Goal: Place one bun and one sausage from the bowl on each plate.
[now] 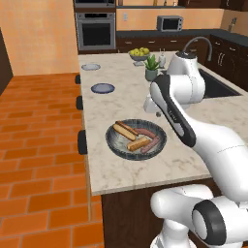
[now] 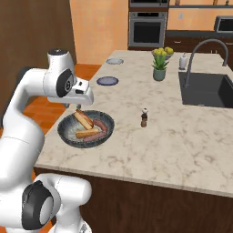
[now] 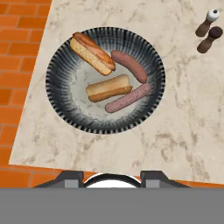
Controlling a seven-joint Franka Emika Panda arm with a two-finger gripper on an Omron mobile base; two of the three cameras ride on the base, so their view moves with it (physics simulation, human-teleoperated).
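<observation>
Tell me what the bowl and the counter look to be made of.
The bowl: probably glazed ceramic, dark grey with pale radial streaks on the rim. The counter: seemingly polished marble or similar stone, cream with brownish veining. Being rendered, both are guesses from appearance.

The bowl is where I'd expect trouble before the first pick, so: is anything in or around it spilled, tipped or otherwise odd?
One small thing stands out. The bowl sits flat on the counter near its edge, with two buns and two sausages in it, one bun propped with its end on the rim. Both plates are bare and flat farther along.
</observation>
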